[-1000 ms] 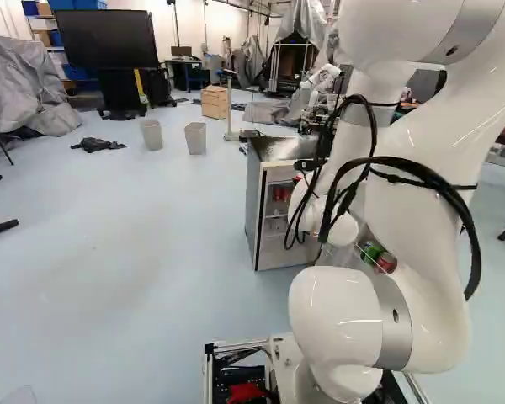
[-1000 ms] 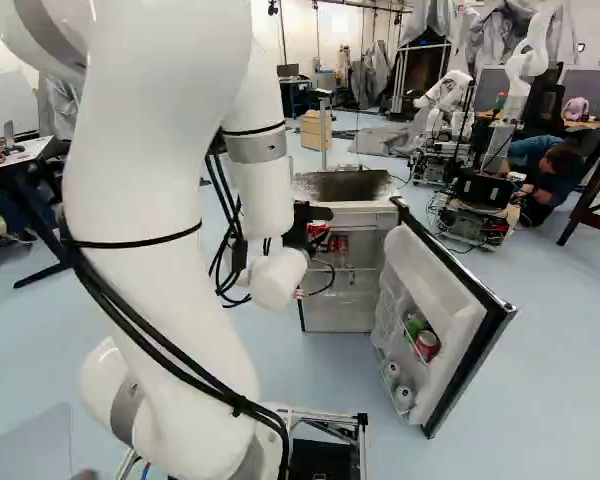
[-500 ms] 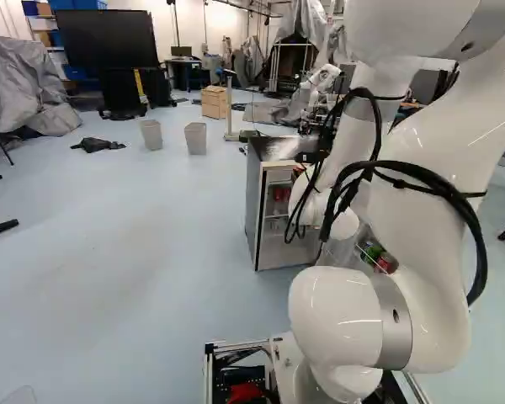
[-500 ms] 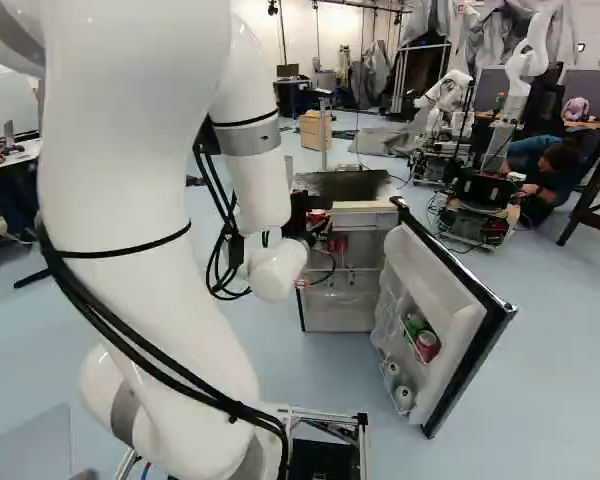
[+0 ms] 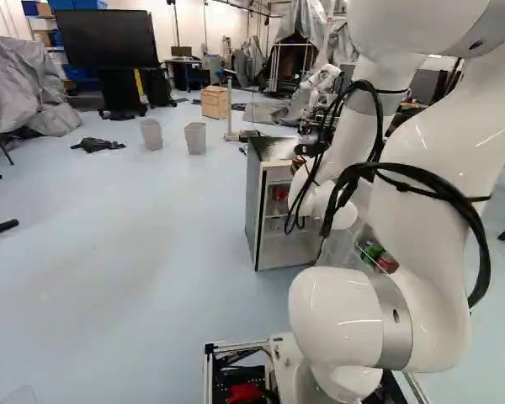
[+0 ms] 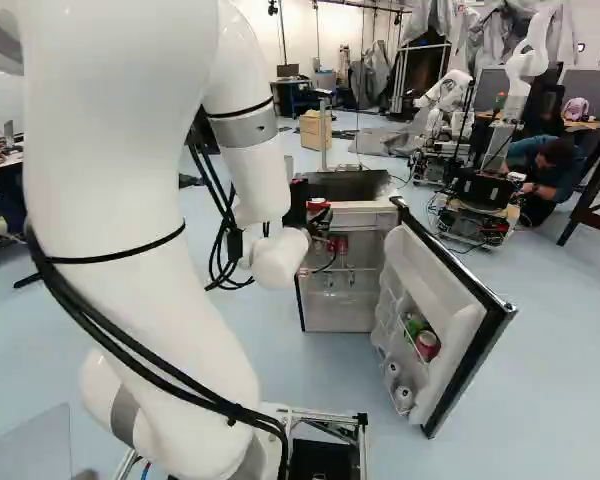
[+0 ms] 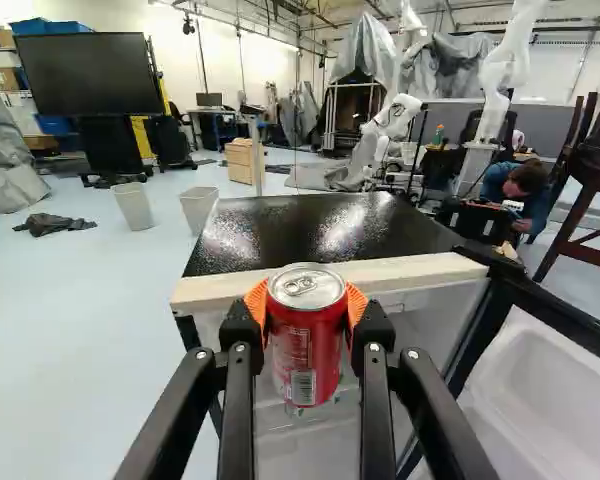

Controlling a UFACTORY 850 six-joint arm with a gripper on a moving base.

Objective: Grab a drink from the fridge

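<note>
A red soda can [image 7: 305, 345] stands upright in my hand [image 7: 306, 318], clamped from both sides by the orange pads [image 7: 257, 302]. Over the last second my arm [image 6: 130, 200] has raised the can, and it now shows just in front of the near top edge of the mini fridge [image 7: 310, 230]. The base has not moved. The fridge door [image 6: 450, 300] hangs open at right. I judge the grab all but done; backing straight away should avoid bumping the door.

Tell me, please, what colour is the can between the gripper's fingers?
Red, with a silver top; the wrist view shows it best.
</note>
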